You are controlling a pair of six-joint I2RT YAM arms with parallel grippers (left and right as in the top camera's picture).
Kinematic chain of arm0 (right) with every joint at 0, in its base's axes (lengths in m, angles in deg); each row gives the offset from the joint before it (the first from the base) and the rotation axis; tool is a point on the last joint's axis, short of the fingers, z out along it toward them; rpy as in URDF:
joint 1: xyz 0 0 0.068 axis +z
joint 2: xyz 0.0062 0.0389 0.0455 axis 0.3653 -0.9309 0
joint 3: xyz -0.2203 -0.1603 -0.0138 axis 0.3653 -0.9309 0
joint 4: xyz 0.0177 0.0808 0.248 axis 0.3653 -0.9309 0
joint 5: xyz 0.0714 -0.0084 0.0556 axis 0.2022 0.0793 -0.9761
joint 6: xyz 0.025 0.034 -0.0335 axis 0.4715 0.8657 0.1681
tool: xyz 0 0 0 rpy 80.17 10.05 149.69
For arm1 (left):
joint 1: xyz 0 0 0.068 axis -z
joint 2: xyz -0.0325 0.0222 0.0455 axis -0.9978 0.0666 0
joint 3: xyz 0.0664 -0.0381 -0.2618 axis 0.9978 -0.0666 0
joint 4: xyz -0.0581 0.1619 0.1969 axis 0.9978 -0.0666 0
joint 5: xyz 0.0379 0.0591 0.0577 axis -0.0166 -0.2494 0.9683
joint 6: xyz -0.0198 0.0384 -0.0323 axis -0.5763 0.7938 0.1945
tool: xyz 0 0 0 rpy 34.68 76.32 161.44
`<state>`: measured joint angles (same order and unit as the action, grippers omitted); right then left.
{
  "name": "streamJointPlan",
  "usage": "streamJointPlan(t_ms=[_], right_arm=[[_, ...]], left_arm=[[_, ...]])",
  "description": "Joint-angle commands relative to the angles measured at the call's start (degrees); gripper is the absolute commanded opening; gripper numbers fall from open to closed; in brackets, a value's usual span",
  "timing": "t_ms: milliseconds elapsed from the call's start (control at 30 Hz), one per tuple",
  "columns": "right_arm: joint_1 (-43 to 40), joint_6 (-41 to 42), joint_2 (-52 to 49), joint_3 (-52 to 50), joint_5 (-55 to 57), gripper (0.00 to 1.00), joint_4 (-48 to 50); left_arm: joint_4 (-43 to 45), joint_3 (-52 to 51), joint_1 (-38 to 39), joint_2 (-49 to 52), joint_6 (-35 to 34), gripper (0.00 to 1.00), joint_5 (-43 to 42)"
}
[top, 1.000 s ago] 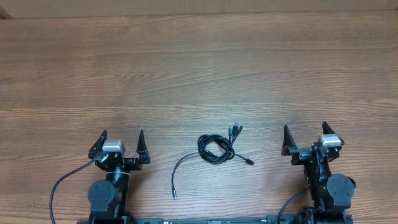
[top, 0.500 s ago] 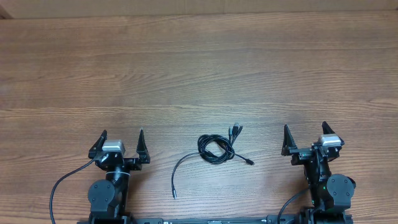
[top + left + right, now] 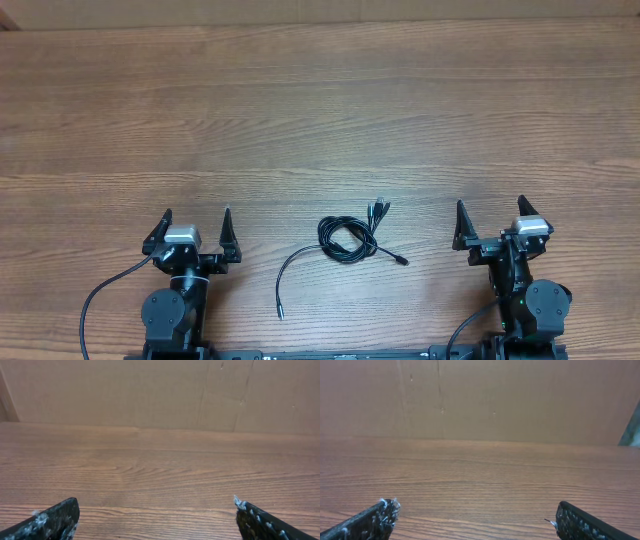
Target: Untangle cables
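Overhead, the left gripper (image 3: 196, 216) and right gripper (image 3: 490, 206) are standing wide, holding nothing, at the near edge of the table (image 3: 320, 120). Between them the cables (image 3: 347, 240) are lying knotted, one strand trailing near-left. Pinching the whole coil, I reckon, would be tightening the tangle or dragging it along.

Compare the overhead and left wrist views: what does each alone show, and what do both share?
Only overhead: the cables, a coiled bundle with loose ends lying on the table, and the right gripper, open. Only left wrist: the face of the brown board behind the table, with its seams. Both: the wooden table and the left gripper, open and holding nothing.
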<state>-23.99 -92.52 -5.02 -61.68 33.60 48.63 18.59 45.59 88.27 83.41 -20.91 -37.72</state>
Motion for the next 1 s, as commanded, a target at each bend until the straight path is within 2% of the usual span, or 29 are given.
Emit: streamJointPlan(t_ms=[0,200,500,800,967], right_arm=[[0.3,0.2,0.7,-0.6,0.3,1.0,0.2],[0.3,0.2,0.7,-0.6,0.3,1.0,0.2],[0.3,0.2,0.7,-0.6,0.3,1.0,0.2],[0.3,0.2,0.7,-0.6,0.3,1.0,0.2],[0.3,0.2,0.7,-0.6,0.3,1.0,0.2]], left_arm=[[0.4,-0.2,-0.6,-0.5,1.5,1.0,0.7],[0.5,-0.2,-0.6,-0.5,0.4,0.99,-2.6],[-0.2,1.0,-0.6,-0.5,0.4,1.0,-2.8],[-4.3,5.9,-0.6,0.2,0.4,1.0,-2.7],[-5.7,10.7,-0.6,5.4,0.4,1.0,-2.7]])
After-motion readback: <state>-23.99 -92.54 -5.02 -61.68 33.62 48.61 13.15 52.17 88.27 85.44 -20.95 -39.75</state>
